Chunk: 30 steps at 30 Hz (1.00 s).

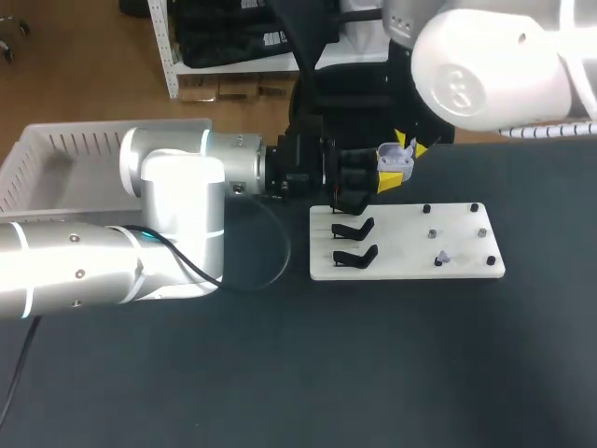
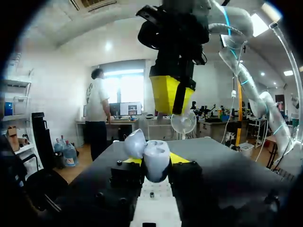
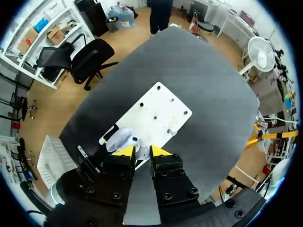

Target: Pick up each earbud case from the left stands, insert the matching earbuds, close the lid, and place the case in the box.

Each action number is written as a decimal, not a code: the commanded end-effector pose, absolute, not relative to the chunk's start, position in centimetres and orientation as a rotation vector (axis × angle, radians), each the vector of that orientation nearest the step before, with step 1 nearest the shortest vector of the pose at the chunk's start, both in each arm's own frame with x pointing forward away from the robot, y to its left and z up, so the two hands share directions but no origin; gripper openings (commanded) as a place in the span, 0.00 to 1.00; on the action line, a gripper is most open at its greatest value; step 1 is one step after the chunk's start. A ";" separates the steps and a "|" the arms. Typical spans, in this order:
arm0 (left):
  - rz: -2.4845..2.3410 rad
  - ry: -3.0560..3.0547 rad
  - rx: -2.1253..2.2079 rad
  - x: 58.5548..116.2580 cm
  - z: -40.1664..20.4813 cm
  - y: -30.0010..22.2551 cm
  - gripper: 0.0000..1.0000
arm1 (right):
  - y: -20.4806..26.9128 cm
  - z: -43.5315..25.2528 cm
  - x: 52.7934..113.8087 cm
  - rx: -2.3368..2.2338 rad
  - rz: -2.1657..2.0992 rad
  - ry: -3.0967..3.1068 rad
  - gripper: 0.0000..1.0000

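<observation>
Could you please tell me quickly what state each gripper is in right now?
Left gripper: shut on the open earbud case.
Right gripper: nearly shut, fingers slightly apart, something pale between them.

Open case [image 3: 124, 140] just ahead of R pincer [image 3: 140, 151], by white board [image 3: 161, 111].

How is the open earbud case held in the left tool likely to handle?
The earbud case looks smooth and rounded, so it may slip in the left tool. Its open lid looks thin, probably easily strained if pushed.
</observation>
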State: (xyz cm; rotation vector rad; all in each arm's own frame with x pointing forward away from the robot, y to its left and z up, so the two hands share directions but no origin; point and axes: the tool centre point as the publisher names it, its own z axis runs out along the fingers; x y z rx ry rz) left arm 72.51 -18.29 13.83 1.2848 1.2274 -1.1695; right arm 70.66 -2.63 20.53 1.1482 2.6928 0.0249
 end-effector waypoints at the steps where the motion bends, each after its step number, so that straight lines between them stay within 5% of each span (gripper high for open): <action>1: -1.163 1.224 1.277 72.3 13.7 -18.3 0.00 | -1.9 20.5 71.3 1.145 -0.004 2.705 0.00; 30: -1.163 1.224 1.277 72.3 13.7 -18.3 0.00 | -1.4 19.1 70.6 1.099 -0.027 2.753 0.00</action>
